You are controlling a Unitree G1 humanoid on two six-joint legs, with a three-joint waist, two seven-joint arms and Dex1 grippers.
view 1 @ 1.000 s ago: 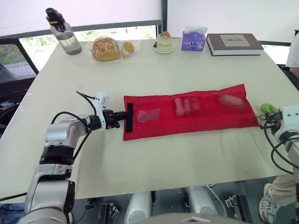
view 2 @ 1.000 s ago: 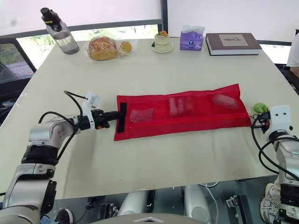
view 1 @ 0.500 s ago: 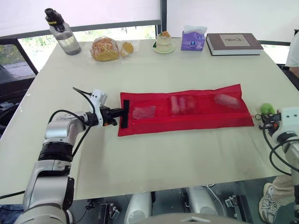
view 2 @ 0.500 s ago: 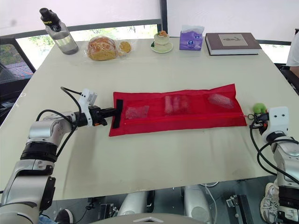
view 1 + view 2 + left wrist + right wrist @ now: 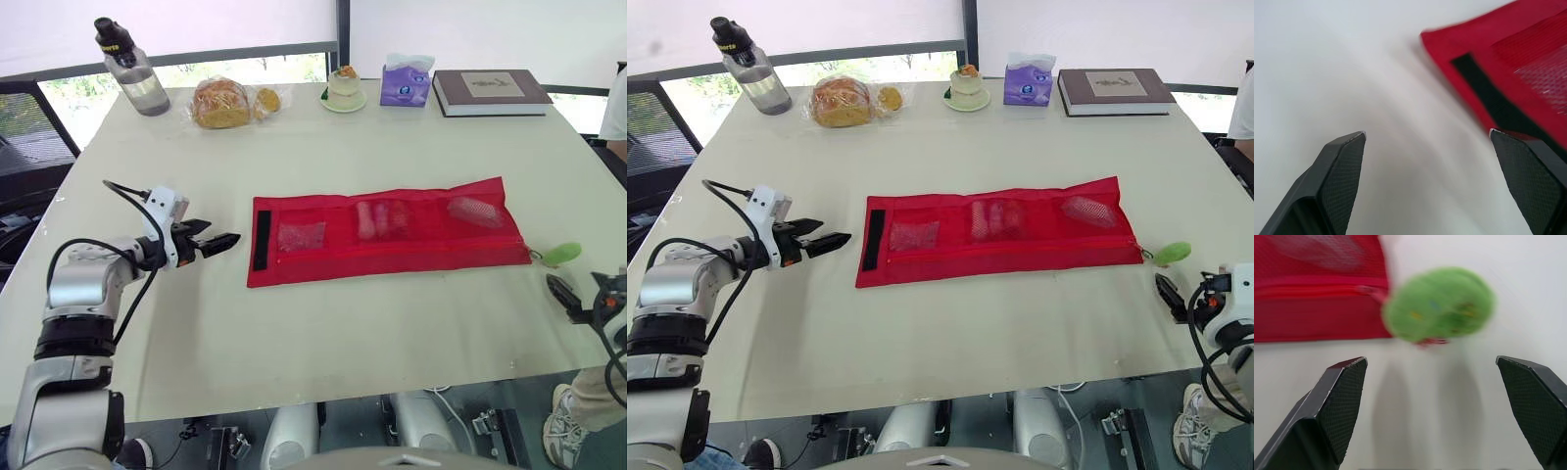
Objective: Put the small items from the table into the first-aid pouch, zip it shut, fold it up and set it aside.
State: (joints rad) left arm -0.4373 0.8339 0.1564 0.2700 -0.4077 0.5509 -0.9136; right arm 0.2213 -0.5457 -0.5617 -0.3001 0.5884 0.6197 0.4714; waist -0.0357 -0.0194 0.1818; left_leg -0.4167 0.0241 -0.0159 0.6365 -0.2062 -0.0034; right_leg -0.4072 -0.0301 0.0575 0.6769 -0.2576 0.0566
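Note:
The red mesh first-aid pouch (image 5: 392,250) lies unfolded and flat across the middle of the table. A black strip (image 5: 262,240) marks its left end. Small items (image 5: 382,217) show through its mesh pockets. A green zipper tag (image 5: 561,254) rests on the table at its right end. My left gripper (image 5: 217,238) is open just left of the black strip, a small gap away, holding nothing. My right gripper (image 5: 1166,291) is open near the table's right front edge, just short of the green tag (image 5: 1437,303). In the left wrist view the pouch corner (image 5: 1518,73) lies beyond the open fingers.
Along the far edge stand a water bottle (image 5: 132,69), bagged bread (image 5: 222,102), a small dessert on a saucer (image 5: 345,88), a purple tissue pack (image 5: 405,83) and a book (image 5: 490,91). A person's sleeve (image 5: 615,108) shows at the right edge.
Both grippers opened and let go of the pouch ends. The left one drew back to the left, the right one back toward the front edge. The pouch has settled flat.

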